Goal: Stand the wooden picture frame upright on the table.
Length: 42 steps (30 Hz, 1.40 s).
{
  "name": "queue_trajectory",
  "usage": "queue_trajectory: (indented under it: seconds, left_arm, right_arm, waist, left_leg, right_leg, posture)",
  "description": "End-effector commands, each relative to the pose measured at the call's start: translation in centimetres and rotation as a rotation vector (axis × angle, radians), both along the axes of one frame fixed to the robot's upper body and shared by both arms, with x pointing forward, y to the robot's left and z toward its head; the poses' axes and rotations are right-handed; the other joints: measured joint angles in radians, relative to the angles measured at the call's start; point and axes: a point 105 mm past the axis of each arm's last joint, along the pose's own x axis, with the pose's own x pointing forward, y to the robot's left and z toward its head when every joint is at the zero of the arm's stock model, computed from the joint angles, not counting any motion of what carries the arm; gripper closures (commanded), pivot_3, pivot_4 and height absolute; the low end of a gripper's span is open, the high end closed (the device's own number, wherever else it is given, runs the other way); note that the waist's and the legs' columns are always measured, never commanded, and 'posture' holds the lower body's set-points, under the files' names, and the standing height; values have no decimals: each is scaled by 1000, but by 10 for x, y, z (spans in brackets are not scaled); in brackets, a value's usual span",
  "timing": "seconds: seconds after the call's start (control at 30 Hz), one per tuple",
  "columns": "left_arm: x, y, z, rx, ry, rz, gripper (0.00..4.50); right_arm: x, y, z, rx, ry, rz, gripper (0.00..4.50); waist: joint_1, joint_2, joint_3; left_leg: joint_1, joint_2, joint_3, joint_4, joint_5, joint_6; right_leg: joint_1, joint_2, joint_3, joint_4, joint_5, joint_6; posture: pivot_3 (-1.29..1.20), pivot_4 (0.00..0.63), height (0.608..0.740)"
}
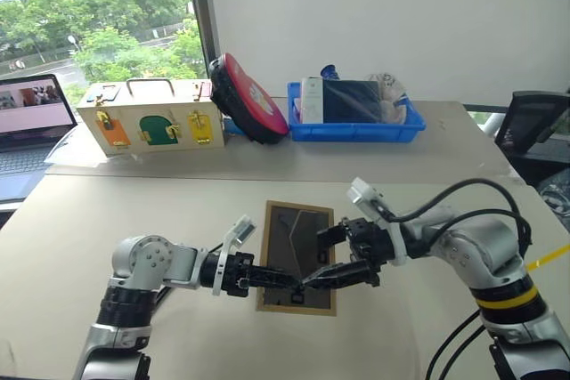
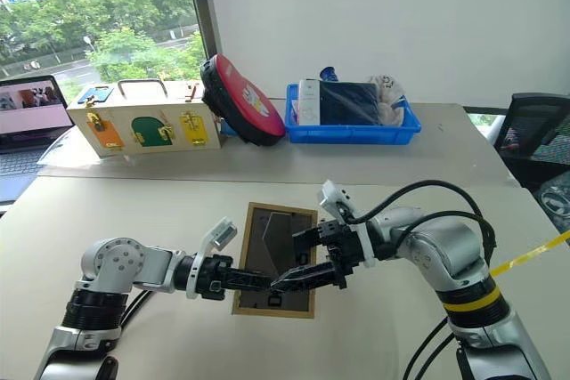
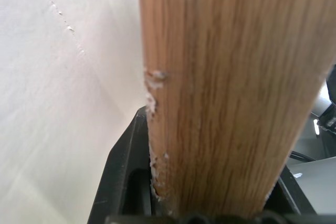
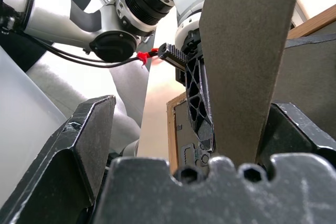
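Observation:
The wooden picture frame (image 1: 298,216) is over the middle of the table (image 1: 107,211), with its dark grey back board facing up. My left gripper (image 1: 289,289) is shut on the frame's near left edge; the left wrist view shows that light-wood edge (image 3: 226,87) between the fingers (image 3: 118,182). The hinged stand (image 4: 241,61) sticks out from the board. My right gripper (image 1: 326,255) is open around the stand, which lies close to one of its fingers (image 4: 299,135). Whether the frame touches the table I cannot tell.
Along the back of the table stand a pale wooden box with coloured doors (image 1: 151,122), a red and black round case (image 1: 249,100) and a blue bin (image 1: 356,126) of items. A laptop (image 1: 31,113) sits far left, a black chair (image 1: 534,126) far right.

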Motion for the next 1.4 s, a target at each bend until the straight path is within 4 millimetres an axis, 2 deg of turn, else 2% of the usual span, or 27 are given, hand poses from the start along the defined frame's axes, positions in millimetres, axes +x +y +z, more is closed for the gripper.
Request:
queue_trajectory:
  seconds: [0.03, 0.27, 0.5, 0.73, 0.77, 0.8, 0.83, 0.87, 0.97, 1.1, 1.23, 1.3, 1.4]
  left_arm:
    - [0, 2, 12, -47, -23, -14, 3389]
    - [-4, 2, 14, -67, -5, -42, 3389]
    - [-5, 8, 20, -98, 17, -54, 3389]
    - [-5, 13, 24, -126, 56, -61, 3389]
    - [-6, 15, 25, -142, 70, -64, 3389]
    - [-5, 18, 26, -152, 87, -64, 3389]
    - [-4, 20, 27, -155, 96, -63, 3389]
    - [-2, 22, 30, -164, 104, -59, 3389]
    - [7, 22, 38, -189, 106, -49, 3389]
    - [10, 18, 45, -208, 96, -66, 3389]
    - [7, 18, 48, -221, 96, -78, 3389]
    - [7, 20, 47, -219, 98, -74, 3389]
    - [6, 22, 46, -217, 100, -72, 3389]
  right_arm:
    - [-7, -5, 12, 30, -44, 7, 32]
    - [7, -18, 13, 14, -102, -124, 32]
    - [25, -56, 20, -43, -197, -323, 32]
    - [42, -72, 26, -166, -578, -470, 32]
    - [46, -73, 31, -190, -726, -474, 32]
    - [50, -76, 38, -249, -945, -465, 32]
    - [49, -77, 48, -287, -1176, -418, 32]
    - [45, -78, 53, -317, -1336, -364, 32]
    - [38, -83, 46, -415, -1721, -202, 32]
    - [29, -84, 17, -403, -1864, -114, 32]
    - [23, -68, -11, -344, -1955, -63, 32]
    - [23, -61, -17, -309, -1967, -66, 32]
    - [27, -48, -9, -231, -2032, -111, 32]
  waist:
    - [0, 0, 0]
    - [-1, 0, 0]
    - [1, 0, 0]
    - [-3, 0, 0]
    - [-3, 0, 0]
    - [-3, 0, 0]
    - [-3, 0, 0]
    - [-2, 0, 1]
    - [4, 0, 1]
    - [8, 0, 1]
    - [-2, 1, 1]
    - [-6, 1, 1]
    - [-5, 1, 1]
  left_leg:
    - [0, 0, 0, 0, 0, 0]
    - [0, 0, 0, 0, 0, 0]
    - [0, 0, 0, 0, 0, 0]
    - [0, 0, 0, 0, 0, 0]
    - [0, 0, 0, 0, 0, 0]
    - [0, 0, 0, 0, 0, 0]
    - [0, 0, 0, 0, 0, 0]
    - [0, 0, 0, 0, 0, 0]
    - [0, 0, 0, 0, 0, 0]
    - [0, -1, 0, 0, 0, -1]
    - [0, 0, 0, 0, 2, -3]
    - [1, 0, 0, 0, 3, -4]
    - [1, 0, -1, 0, 4, -5]
  right_leg:
    - [0, 0, 0, 0, 0, 0]
    - [0, 0, 0, 0, 0, 0]
    - [0, 0, 0, 0, 0, 0]
    - [0, 0, 0, 0, 0, 0]
    - [0, 0, 0, 0, 0, 0]
    - [0, 0, 0, 0, 0, 0]
    - [-1, 0, 0, 0, 0, 0]
    - [-1, 0, 0, 0, 0, 0]
    - [-1, 0, 0, 0, 0, 1]
    - [0, 0, 0, -1, 0, 0]
    - [-1, 0, 0, 1, 0, 0]
    - [-1, 0, 0, 3, 0, 0]
    - [-1, 0, 0, 6, 0, -1]
  posture:
    - [0, 150, 735]
    - [0, 150, 735]
    - [0, 150, 735]
    - [0, 150, 735]
    - [0, 150, 735]
    - [0, 150, 735]
    - [0, 150, 735]
    - [0, 150, 735]
    - [0, 150, 735]
    - [0, 150, 735]
    - [0, 150, 735]
    - [0, 150, 735]
    - [0, 150, 735]
